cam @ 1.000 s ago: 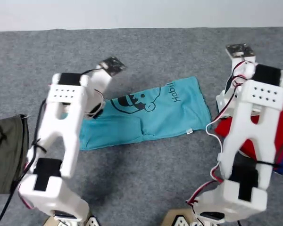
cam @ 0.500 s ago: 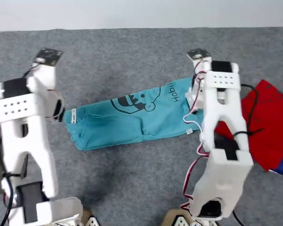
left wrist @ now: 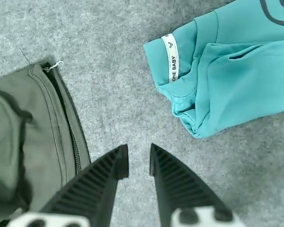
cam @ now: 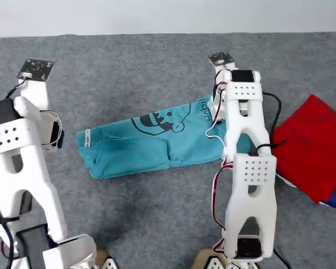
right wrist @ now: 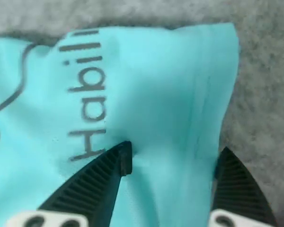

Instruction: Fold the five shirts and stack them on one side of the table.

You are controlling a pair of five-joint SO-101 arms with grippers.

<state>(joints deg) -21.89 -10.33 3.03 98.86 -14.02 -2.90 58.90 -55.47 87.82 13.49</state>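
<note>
The teal shirt (cam: 151,140) lies folded lengthwise mid-table on the grey surface (cam: 157,67), below a pale wall (cam: 157,17). My right pincer (right wrist: 173,161) is open over its hem end. My left pincer (left wrist: 135,158), fingers narrowly parted, hangs between it and the olive shirt (left wrist: 23,142). I count at least four shirts, with the red shirt (cam: 313,145) at the right. In the last second my right pincer has swung in from the red shirt, and my left pincer has swung outward.

Teal shirt (cam: 157,140) folded lengthwise, mid-table.
</note>
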